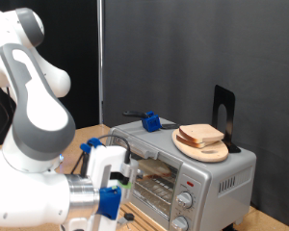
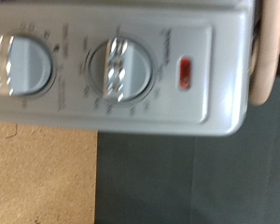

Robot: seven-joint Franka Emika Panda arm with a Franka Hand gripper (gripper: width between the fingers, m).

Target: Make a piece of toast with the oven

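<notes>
Evidently the work stands at the controls stage. The gripper (image 1: 114,183) hangs just in front of the oven (image 1: 197,178), level with the glass door and close beside the panel of knobs. Its fingers do not show in the wrist view, and the exterior view hides their tips behind the blue mounts, so I cannot tell how far apart they stand or whether they hold anything.

The wrist view looks straight at the control panel: two round knobs (image 2: 119,67) and the red light (image 2: 185,74), which looks lit, though blur makes that uncertain. No finger touches a knob in either picture.

Above and beyond the gripper, on the oven's roof, stacked bread slices rest on a round wooden plate (image 1: 204,151). The single piece of toast is plainly visible through the door glass, lying inside on the rack. The door appears closed.
</notes>
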